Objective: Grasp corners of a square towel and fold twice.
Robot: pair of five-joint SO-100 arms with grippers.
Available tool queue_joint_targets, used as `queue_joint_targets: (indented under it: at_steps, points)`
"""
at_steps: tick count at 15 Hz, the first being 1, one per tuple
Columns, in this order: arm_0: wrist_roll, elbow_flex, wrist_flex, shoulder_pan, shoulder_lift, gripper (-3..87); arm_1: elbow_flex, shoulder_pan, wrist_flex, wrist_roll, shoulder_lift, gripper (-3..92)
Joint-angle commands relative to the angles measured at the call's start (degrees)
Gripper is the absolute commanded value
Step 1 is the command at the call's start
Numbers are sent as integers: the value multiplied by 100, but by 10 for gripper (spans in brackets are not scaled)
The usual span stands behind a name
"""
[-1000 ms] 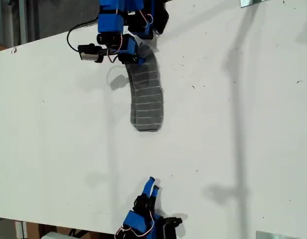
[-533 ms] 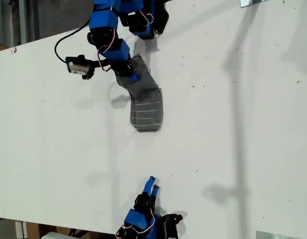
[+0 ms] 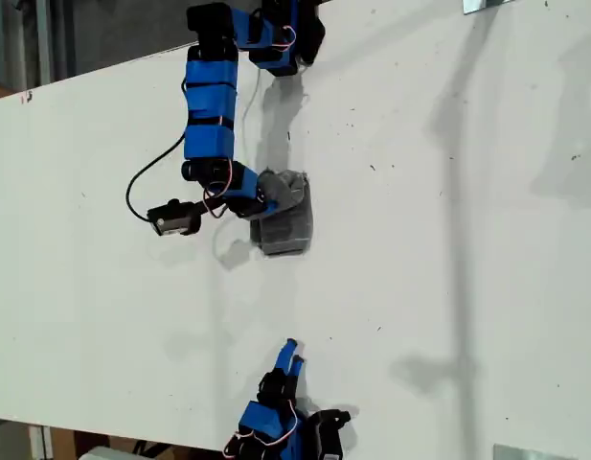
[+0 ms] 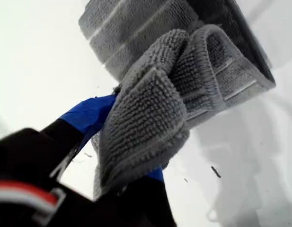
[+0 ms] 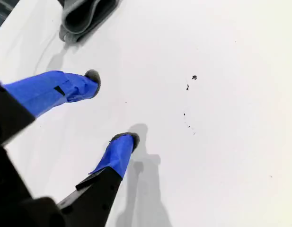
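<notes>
My first gripper [image 3: 266,199] pinched the towel [image 3: 287,216], maybe by 1 corner, over its folded part. My second gripper [image 5: 112,109] hung open above the table [image 3: 448,287].

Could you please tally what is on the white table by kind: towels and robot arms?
Towels: 1, the grey striped towel, held by my first gripper.
Robot arms: 2, the second ending in my second gripper, open over the bare table.
Total: 3.
</notes>
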Motion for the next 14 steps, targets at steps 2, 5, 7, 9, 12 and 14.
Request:
queue_joint_targets:
  at_steps: [2, 5, 7, 9, 12, 14]
  points:
    - [0, -18, -79, 18, 18, 215, -1090, 70, -53, -299, -694, -1]
    - [-18, -18, -79, -35, 18, 215, -1055, 44, -132, -422, -765, 180]
    - [-70, -18, -79, -53, 18, 215, -1099, 18, -53, -439, -475, 271]
    - [-114, -18, -79, -53, 18, 215, -1090, 79, 97, -448, -141, 287]
    - [-105, -18, -79, -70, 18, 215, -1072, 167, 264, -492, 176, 289]
    - [-105, -18, -79, -79, 18, 215, -1116, 220, 369, -580, 545, 290]
